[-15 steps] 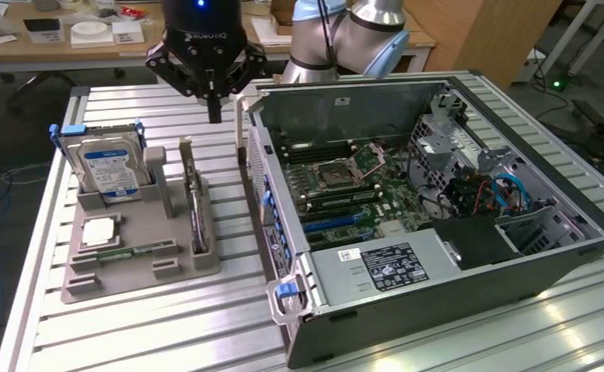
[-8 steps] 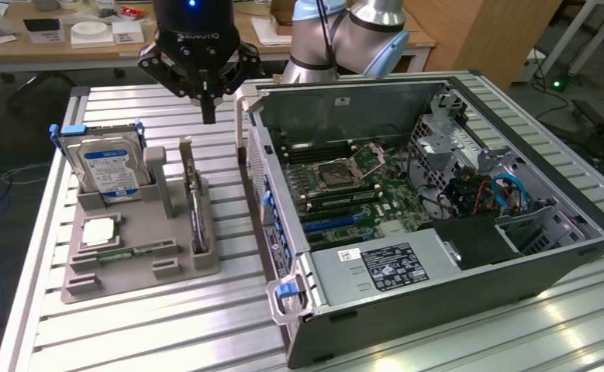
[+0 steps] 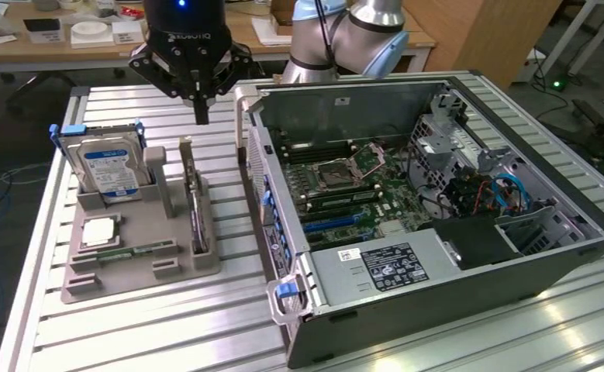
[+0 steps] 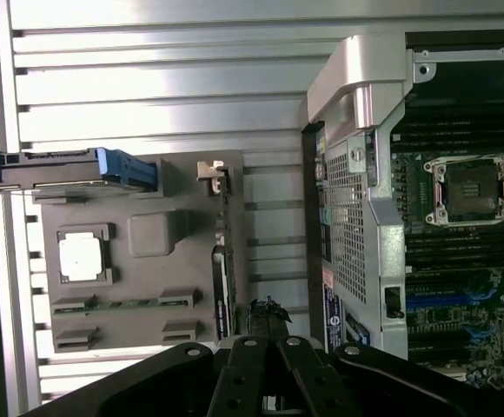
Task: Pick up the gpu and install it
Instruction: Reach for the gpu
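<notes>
Gpu (image 3: pixel 191 198) (image 4: pixel 222 261): your card is a thin dark board with a silvery end strip. It stands on its long edge in a slot along one side of a grey holder (image 3: pixel 141 273) (image 4: pixel 152 233), the side nearest the computer case. Nothing is touching it.

Your gripper (image 3: pixel 201 108) (image 4: pixel 268 317) hangs above, fingers pointing straight down. The tips are pressed together and hold nothing. In the exterior view it hovers over the far end of the holder, close to the card's end strip but clear of it.

In the same holder, a hard drive (image 3: pixel 110 167) (image 4: pixel 78 165) with a blue label stands upright in a blue-handled frame at the exterior view's left. A square silver chip (image 3: pixel 100 231) (image 4: pixel 81 258) lies flat in front of it, and a narrow green memory stick (image 3: pixel 136 252) (image 4: pixel 117 304) lies nearer the front edge.

Just beside the holder, at the exterior view's right, the case (image 3: pixel 343 97) (image 4: pixel 356 113) lies on its side with the panel off, its motherboard (image 3: pixel 343 178) (image 4: pixel 460 252) exposed. Everything rests on a ribbed metal table (image 3: pixel 177 325) (image 4: pixel 148 87).
</notes>
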{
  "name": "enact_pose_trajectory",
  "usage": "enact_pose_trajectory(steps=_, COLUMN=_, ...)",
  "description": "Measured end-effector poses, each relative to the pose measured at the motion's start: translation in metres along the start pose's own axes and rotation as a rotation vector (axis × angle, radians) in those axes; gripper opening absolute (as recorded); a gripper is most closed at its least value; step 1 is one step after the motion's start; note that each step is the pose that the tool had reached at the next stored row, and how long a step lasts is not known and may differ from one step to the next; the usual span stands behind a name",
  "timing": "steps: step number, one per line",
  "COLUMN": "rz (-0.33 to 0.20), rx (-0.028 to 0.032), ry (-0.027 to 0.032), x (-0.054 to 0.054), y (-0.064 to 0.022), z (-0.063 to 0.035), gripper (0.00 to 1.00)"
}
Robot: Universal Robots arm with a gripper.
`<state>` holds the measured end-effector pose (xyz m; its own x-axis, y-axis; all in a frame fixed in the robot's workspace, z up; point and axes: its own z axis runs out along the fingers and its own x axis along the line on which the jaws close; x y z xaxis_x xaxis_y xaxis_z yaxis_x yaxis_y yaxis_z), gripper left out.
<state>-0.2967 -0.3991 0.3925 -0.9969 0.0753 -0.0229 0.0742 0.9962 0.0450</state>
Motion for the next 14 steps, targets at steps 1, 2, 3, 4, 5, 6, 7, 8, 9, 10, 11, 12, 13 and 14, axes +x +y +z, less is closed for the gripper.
enact_pose_trajectory(steps=1, rz=0.000, rx=0.0000, ry=0.0000, x=0.001, y=-0.0001, z=0.0000, gripper=0.11)
enact_pose_trajectory(steps=2, rz=0.000, rx=0.0000, ry=0.0000, x=0.002, y=-0.0002, z=0.0000, gripper=0.11)
enact_pose_trajectory(steps=3, rz=0.000, rx=0.0000, ry=0.0000, x=0.004, y=-0.0003, z=0.0000, gripper=0.11)
enact_pose_trajectory(steps=4, rz=0.000, rx=0.0000, ry=0.0000, x=0.005, y=-0.0004, z=-0.0001, gripper=0.11)
enact_pose_trajectory(steps=5, rz=0.000, rx=-0.0001, ry=0.0000, x=0.006, y=-0.0005, z=-0.0001, gripper=0.11)
enact_pose_trajectory(steps=6, rz=0.000, rx=0.0000, ry=0.0000, x=0.007, y=-0.0005, z=-0.0001, gripper=0.11)
enact_pose_trajectory(steps=7, rz=0.000, rx=0.0000, ry=0.0000, x=0.008, y=-0.0006, z=-0.0001, gripper=0.11)
enact_pose_trajectory(steps=8, rz=0.000, rx=0.0000, ry=0.0000, x=0.009, y=-0.0007, z=-0.0001, gripper=0.11)
enact_pose_trajectory(steps=9, rz=0.000, rx=0.0000, ry=0.0000, x=0.010, y=-0.0008, z=-0.0001, gripper=0.11)
enact_pose_trajectory(steps=10, rz=0.000, rx=0.0000, ry=0.0000, x=0.011, y=-0.0009, z=-0.0002, gripper=0.11)
enact_pose_trajectory(steps=11, rz=0.000, rx=-0.0001, ry=0.0001, x=0.012, y=-0.0010, z=-0.0002, gripper=0.11)
enact_pose_trajectory(steps=12, rz=0.000, rx=0.0000, ry=0.0001, x=0.013, y=-0.0011, z=-0.0002, gripper=0.11)
enact_pose_trajectory(steps=13, rz=0.000, rx=0.0000, ry=0.0001, x=0.014, y=-0.0011, z=-0.0002, gripper=0.11)
enact_pose_trajectory(steps=14, rz=0.000, rx=0.0000, ry=0.0001, x=0.016, y=-0.0012, z=-0.0002, gripper=0.11)
